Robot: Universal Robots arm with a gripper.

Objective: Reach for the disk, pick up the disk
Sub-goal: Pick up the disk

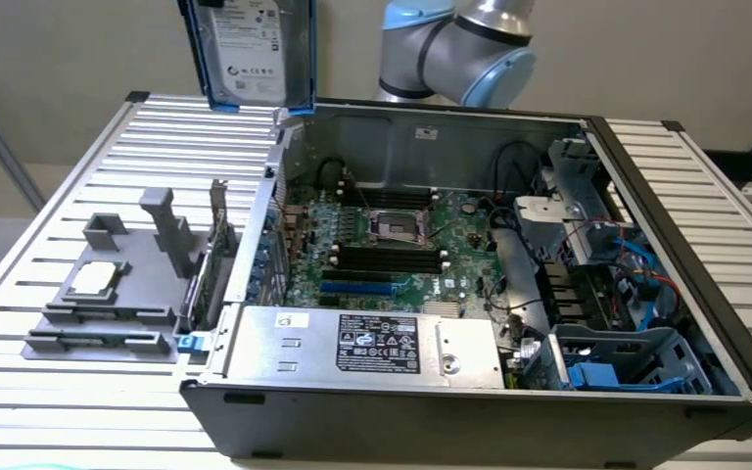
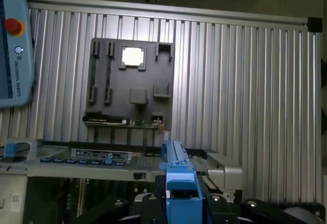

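Tool (image 2: pixel 181 201) w/ disk (image 1: pixel 248 49) over slatted table (image 1: pixel 50 176)

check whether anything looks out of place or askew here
The disk is off the table: it hangs upright in mid-air above the far corner of the open computer case, at the exterior view's left, its blue carrier clamped in the hand. Nothing looks spilled or damaged.

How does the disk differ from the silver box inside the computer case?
The disk hangs upright in the air; the silver box lies flat inside the case. The disk has a white label and a blue frame; the silver box has a black label and no frame. Both are silver-grey and rectangular.
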